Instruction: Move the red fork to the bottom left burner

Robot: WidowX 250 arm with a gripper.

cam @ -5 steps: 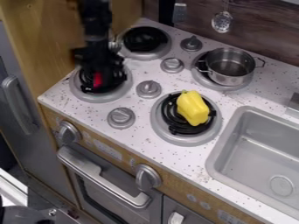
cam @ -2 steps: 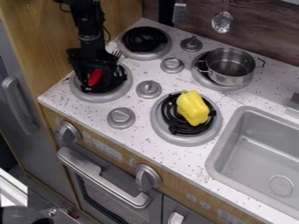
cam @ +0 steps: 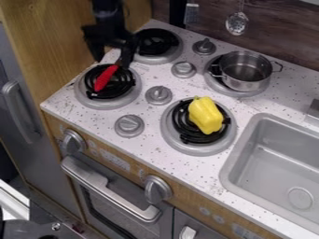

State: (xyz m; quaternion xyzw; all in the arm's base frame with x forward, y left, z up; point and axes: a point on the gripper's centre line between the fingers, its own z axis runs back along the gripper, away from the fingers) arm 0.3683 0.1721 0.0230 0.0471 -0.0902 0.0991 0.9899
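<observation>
The black gripper [cam: 113, 61] hangs over the back edge of the bottom left burner [cam: 83, 96], at the upper left of the view. Its two fingers stand apart, open. The red fork [cam: 105, 78] lies on that burner's black coil, its red handle slanting across the middle and its far end running up towards the gap between the fingers. Part of its far end is hidden by the gripper.
Behind is the top left burner [cam: 154, 43]. A yellow pepper [cam: 205, 115] rests on the front right burner, and a metal pot [cam: 246, 71] stands on the back right one. Knobs [cam: 158, 95] rise between the burners; a sink [cam: 274, 158] lies right.
The gripper has lifted and moved back from the bottom left burner, its fingers now apart. The red fork remains on the burner, more of its handle in sight.
</observation>
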